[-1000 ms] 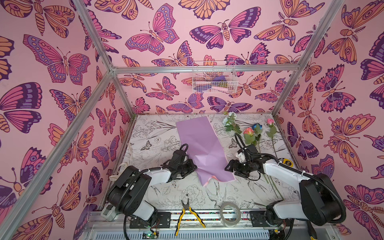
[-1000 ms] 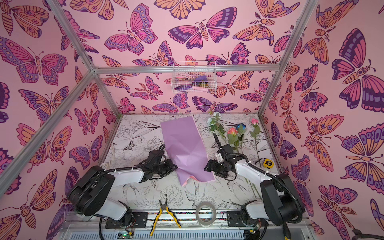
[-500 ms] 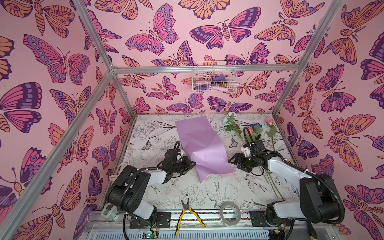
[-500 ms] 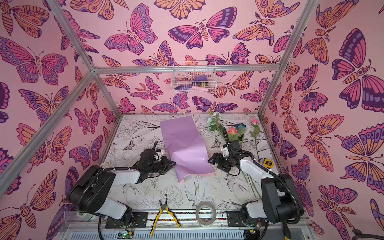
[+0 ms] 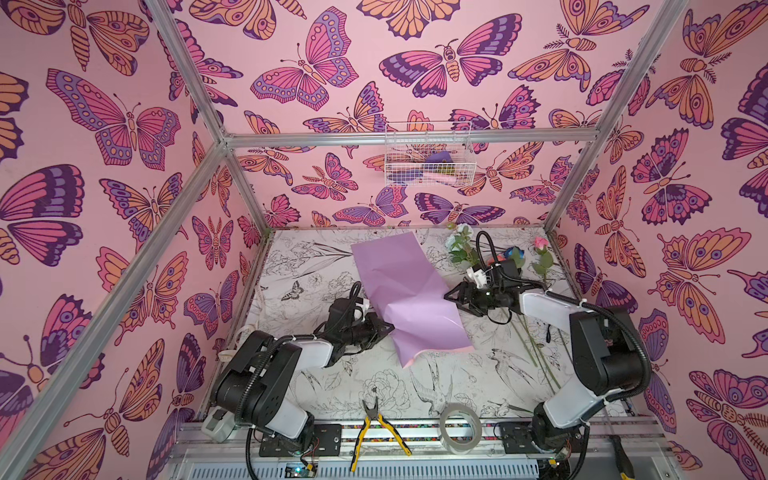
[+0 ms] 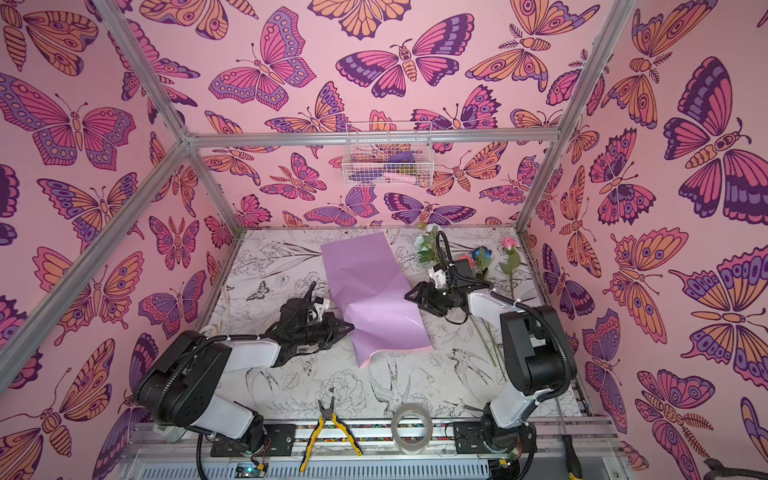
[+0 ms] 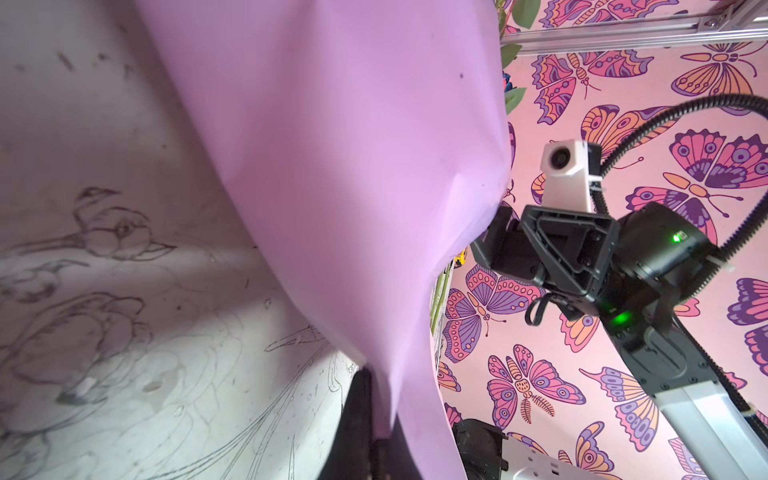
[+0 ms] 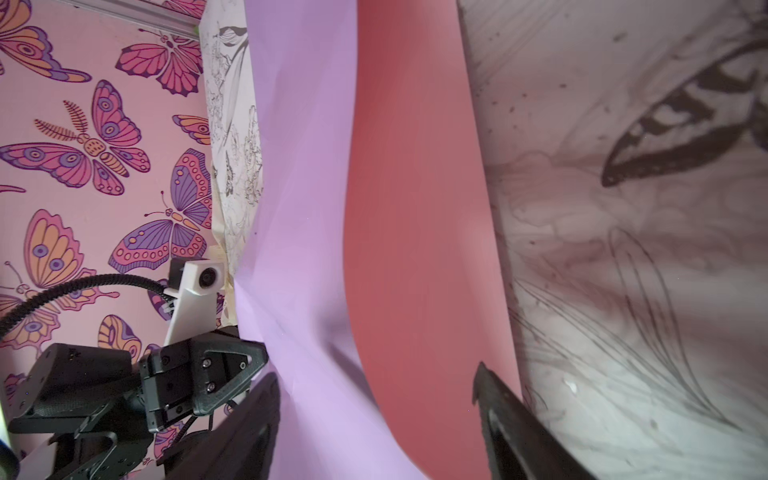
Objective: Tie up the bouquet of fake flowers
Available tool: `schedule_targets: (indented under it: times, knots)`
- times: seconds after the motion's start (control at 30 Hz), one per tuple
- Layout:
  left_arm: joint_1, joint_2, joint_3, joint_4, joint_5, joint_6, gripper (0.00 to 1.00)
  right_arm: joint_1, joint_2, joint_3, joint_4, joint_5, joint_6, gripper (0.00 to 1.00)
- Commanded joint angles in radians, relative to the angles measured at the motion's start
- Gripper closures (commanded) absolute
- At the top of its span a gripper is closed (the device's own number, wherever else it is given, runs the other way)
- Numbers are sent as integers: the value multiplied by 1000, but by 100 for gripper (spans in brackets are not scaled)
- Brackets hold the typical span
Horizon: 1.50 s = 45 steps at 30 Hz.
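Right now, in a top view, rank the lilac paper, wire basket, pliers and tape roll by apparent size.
1. lilac paper
2. wire basket
3. pliers and tape roll: too alike to rank.

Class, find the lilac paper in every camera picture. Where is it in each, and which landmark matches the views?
In a top view: lilac paper at centre, under the wall basket.
In a top view: paper in the same spot.
Left wrist: paper close ahead, right hand beyond it.
Right wrist: paper close ahead, pink underside showing, left hand beyond.
Shared landmark: the line-drawn table cover.
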<state>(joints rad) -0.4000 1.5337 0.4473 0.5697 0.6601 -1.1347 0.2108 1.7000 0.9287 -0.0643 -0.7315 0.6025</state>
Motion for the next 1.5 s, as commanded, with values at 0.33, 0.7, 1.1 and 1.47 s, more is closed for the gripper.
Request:
schedule_targets:
  times: [0.33,0.7,1.1,1.47]
  knots:
    - [3,36,-11,33,18,9,90,35,35,-63,347,-209,198,71]
    - [-2,-151,23,-216,-54,141,22,40,-196,-76,87,-29,180,95]
    - [-415,-617,157,-664,-734,802,1,202,-339,-3,-124,328,294,97]
    - [-902,-332,285,-537,-1243,1185,1,291,-271,80,-83,428,384,100]
